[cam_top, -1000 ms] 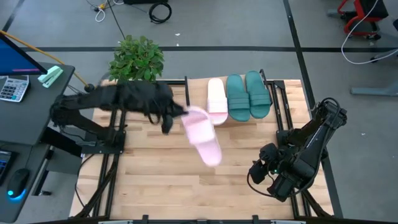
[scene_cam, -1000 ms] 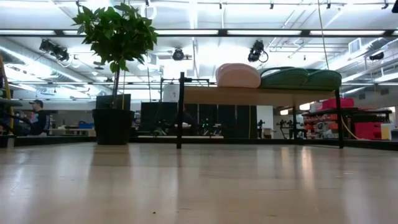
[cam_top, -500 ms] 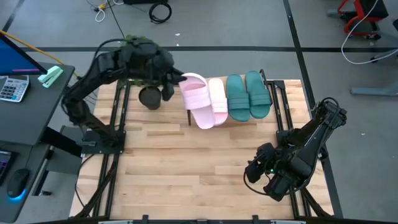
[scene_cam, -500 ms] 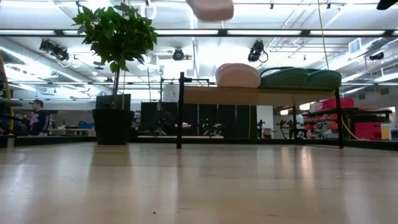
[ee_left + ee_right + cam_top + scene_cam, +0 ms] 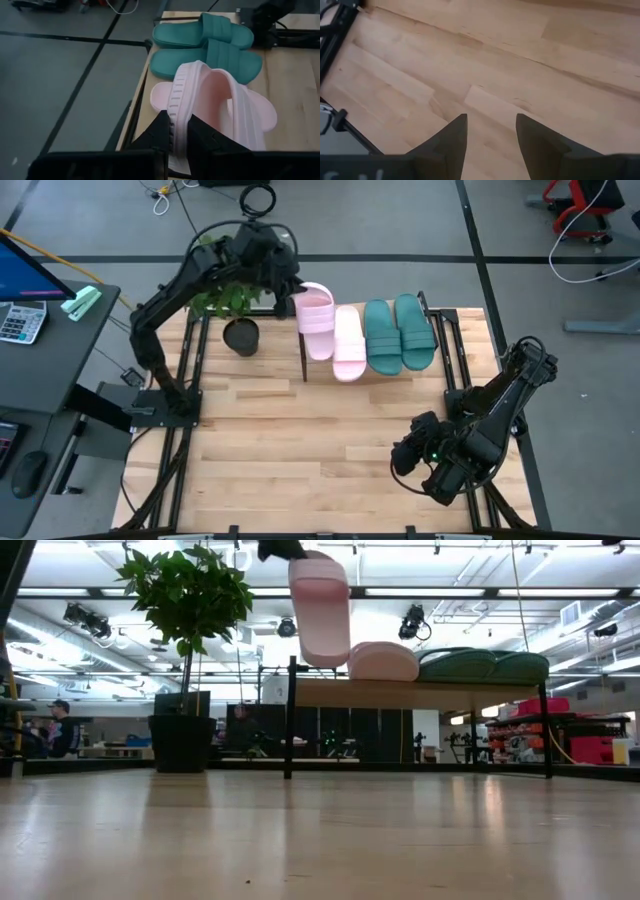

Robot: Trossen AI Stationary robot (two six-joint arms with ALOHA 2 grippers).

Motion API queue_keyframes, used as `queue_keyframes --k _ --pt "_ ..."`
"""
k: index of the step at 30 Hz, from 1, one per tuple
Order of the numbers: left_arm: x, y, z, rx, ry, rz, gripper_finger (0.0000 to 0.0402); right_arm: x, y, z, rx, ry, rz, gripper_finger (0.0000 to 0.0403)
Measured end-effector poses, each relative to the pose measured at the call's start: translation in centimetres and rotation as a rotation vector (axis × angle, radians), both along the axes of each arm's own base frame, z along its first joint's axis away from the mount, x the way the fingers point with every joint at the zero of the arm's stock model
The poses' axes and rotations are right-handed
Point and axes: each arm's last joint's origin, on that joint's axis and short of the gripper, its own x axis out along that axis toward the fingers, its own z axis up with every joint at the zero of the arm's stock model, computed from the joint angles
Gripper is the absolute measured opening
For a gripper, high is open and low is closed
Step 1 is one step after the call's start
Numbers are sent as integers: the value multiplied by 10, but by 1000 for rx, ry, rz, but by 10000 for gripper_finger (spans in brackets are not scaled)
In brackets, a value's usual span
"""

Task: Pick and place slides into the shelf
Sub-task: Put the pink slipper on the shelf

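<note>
The shelf [image 5: 385, 365] stands at the table's far side, its plank top [image 5: 420, 693] on black frames. On it lie one pale pink slide [image 5: 349, 345] and two teal slides [image 5: 381, 335] [image 5: 413, 330], soles down, side by side. A second pink slide [image 5: 315, 320] hangs over the shelf's left end, and my left gripper [image 5: 285, 295] is shut on it. In the low view this slide [image 5: 320, 610] hangs steeply from the picture's top. My right gripper [image 5: 410, 460] waits open over the table's near right part. My left gripper pinches the pink slide's sole at one side edge, one finger [image 5: 161, 132] on the ribbed outer face and the other [image 5: 201, 137] on the inner side. The fingers slant down from the far left. The slide hangs steeply below them, clear of the table.
A potted plant [image 5: 222, 290] with a black pot [image 5: 241, 337] stands just left of the shelf, under the left arm. The near half of the wooden table [image 5: 300, 450] is bare. Black rails [image 5: 185, 430] run along both table sides.
My left gripper has carried the pink slide from over the table's middle toward the far edge, to above the shelf's left end. The slide has turned from slanting across the table to lengthwise, in line with the slides on the shelf.
</note>
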Motion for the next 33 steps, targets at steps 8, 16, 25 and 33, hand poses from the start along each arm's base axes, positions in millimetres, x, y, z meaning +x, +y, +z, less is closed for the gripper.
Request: queue_keyframes --k 8,16,25,33 --pt "-1 29 -12 -76 -2 -12 42 2 -2 0 13 -17 -39 175" --pt "10 47 -31 -93 57 -10 41 9 -10 0 7 -15 -70 175" --pt "31 60 -60 -138 121 -35 41 12 -10 0 4 -17 -56 175" --pt "36 77 -77 -163 161 2 40 12 -10 0 6 -19 -56 175"
